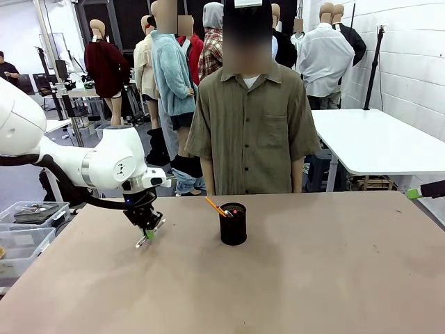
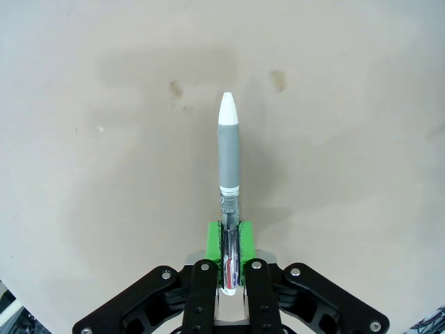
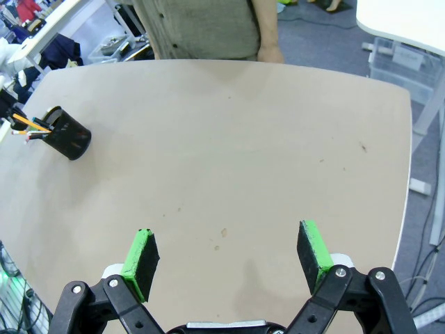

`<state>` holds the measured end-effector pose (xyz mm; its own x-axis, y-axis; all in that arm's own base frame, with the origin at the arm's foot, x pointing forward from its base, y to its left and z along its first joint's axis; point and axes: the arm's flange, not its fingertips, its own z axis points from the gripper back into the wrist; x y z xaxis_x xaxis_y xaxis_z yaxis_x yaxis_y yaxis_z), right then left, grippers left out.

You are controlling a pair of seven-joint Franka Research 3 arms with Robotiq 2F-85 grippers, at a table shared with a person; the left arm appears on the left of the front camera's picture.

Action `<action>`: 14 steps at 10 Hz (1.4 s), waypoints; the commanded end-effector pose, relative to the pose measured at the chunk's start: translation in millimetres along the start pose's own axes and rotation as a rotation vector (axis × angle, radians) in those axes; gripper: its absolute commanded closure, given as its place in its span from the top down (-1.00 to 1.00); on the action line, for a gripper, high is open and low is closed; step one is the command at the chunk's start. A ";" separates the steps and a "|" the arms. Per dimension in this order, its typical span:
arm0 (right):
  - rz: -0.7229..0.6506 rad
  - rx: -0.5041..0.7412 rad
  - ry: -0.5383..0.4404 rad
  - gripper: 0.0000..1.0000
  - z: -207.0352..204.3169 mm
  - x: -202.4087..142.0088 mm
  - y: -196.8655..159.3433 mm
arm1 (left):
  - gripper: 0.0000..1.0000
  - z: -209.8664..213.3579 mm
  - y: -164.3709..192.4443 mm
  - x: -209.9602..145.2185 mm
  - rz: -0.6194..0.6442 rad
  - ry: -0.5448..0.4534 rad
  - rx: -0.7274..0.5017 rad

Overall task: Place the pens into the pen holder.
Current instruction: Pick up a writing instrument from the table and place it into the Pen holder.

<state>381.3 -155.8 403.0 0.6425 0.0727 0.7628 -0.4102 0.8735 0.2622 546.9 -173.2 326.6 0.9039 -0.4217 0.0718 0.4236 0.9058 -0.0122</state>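
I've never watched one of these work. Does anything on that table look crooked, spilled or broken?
Nothing stands out. The pen holder stands upright with an orange pencil leaning out of it, which is normal. The left gripper grips a silvery pen cleanly between its pads. Faint stains mark the table.

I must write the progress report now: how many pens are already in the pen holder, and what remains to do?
Done: the orange-yellow pencil and the red-ended marker stand in the pen holder. In hand: the left pincer is shut on the silvery-white pen, above the table. Left: carry this pen to the holder and drop it in. The right pincer is open.
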 end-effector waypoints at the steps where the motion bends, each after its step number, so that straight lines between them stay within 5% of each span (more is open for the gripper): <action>1: 0.008 -0.006 0.014 1.00 -0.8 -1.6 -0.4 | -1.00 35.0 -6.0 -12.6 -0.064 -0.134 -0.068; 3: 0.008 -0.006 0.014 1.00 -0.8 -1.6 -0.4 | -1.00 68.0 -6.4 -17.8 -0.155 -0.308 -0.167; 6: 0.008 -0.006 0.014 1.00 -0.8 -1.6 -0.4 | -1.00 100.5 -10.2 -11.3 -0.463 -0.608 -0.558; 8: 0.008 -0.006 0.014 1.00 -0.8 -1.6 -0.4 | -1.00 106.0 -15.7 -2.0 -0.617 -0.746 -0.652; 14: 0.008 -0.006 0.014 1.00 -0.8 -1.6 -0.4 | -1.00 68.9 -40.5 25.9 -0.906 -0.965 -0.874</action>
<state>381.4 -155.8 403.0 0.6423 0.0728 0.7630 -0.4104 0.8734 0.2622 540.5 -212.4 390.0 0.1562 -0.3439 0.9259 0.9830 -0.0373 -0.1797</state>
